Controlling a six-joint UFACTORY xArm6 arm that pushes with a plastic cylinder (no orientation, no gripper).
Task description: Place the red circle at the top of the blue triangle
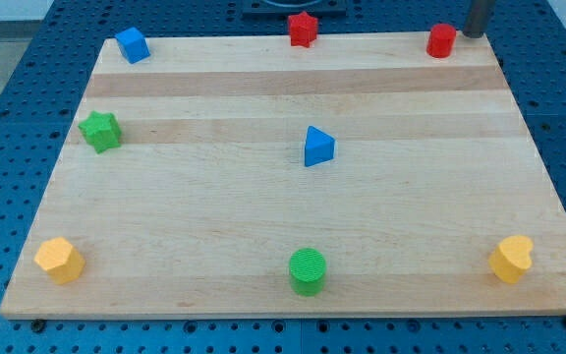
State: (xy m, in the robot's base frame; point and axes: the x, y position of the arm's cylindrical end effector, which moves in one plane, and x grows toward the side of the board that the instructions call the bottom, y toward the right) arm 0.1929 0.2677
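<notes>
The red circle (441,40) is a small red cylinder at the view's top right, near the board's top edge. The blue triangle (317,147) sits near the middle of the board, well below and to the left of the red circle. The dark rod comes in at the top right corner, and my tip (474,34) is just to the right of the red circle, close to it. I cannot tell whether the tip touches it.
A wooden board (214,216) lies on a blue pegboard table. On it are a red star (303,29) at top centre, a blue cube (132,45) at top left, a green star (99,131) at left, a yellow hexagon (59,260), a green circle (308,271) and a yellow heart (511,259) along the bottom.
</notes>
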